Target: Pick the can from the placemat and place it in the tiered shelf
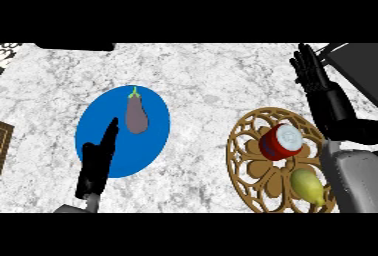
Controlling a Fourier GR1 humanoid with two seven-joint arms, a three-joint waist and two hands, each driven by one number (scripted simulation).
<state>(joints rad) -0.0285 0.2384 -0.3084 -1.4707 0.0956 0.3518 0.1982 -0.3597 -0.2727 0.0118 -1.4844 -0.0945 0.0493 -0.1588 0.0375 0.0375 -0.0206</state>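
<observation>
Both robot hands open, can (280,141) on openwork placemat (260,150).

Grey forearms, black left hand (94,167) and right hand (314,82) (slim-fingered)

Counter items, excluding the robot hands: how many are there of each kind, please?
Mats or plates: 2, blue plate and brown openwork placemat
Vegetables or fruit: 2, eggplant and yellow-green fruit
Cans: 1, red can
Other things: at least 2, black object at the top left and dark rack at the right
Total: at least 7

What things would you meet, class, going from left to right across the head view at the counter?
Left hand → eggplant on the blue plate → can on the ornate placemat → right hand.
</observation>
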